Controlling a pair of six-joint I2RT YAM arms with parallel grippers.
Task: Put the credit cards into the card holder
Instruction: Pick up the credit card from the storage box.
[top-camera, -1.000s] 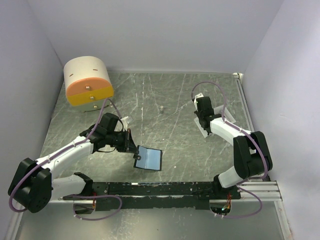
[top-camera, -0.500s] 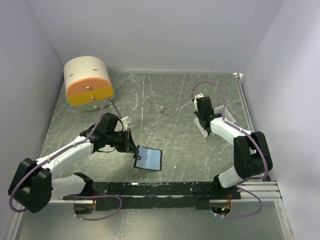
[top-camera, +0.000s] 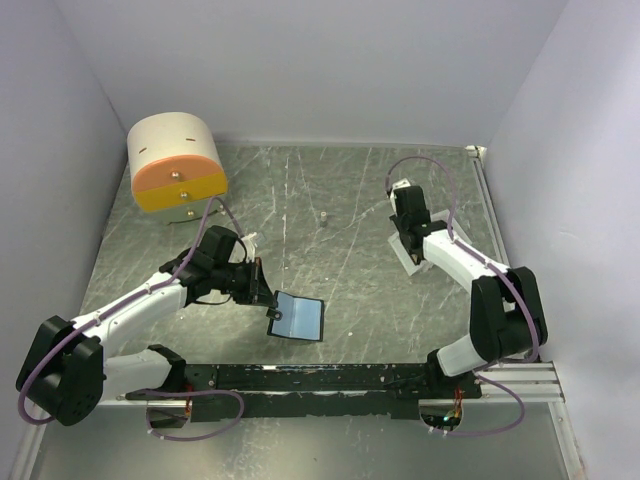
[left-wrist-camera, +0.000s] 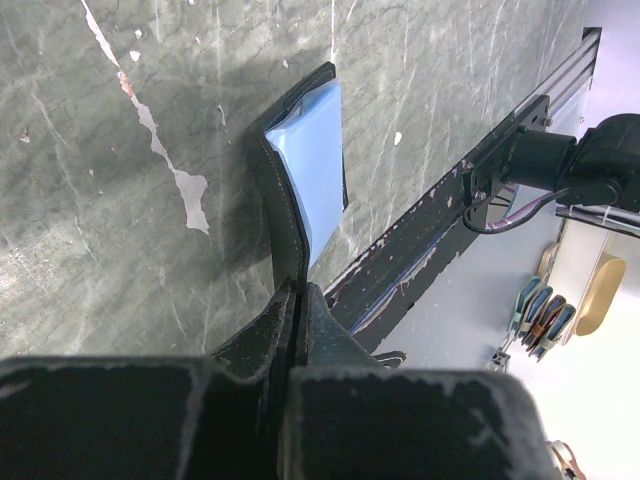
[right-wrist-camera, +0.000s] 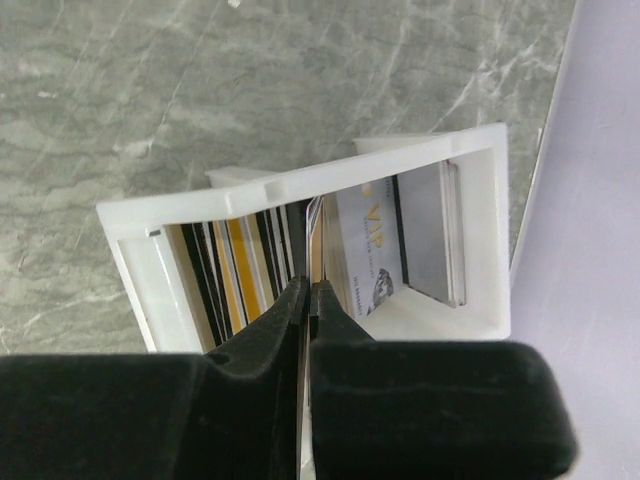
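I count one card holder (left-wrist-camera: 312, 165) clamped in the left gripper (left-wrist-camera: 300, 292). The right gripper (right-wrist-camera: 307, 290) is pinched shut among several credit cards (right-wrist-camera: 243, 268) in one white tray (right-wrist-camera: 420, 150).

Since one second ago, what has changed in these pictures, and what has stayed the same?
The right arm's wrist rose slightly. The right gripper is shut among the credit cards in the white tray; whether it pinches one is unclear. Unchanged: the left gripper keeps clamping the open card holder, and the round drawer box did not move.
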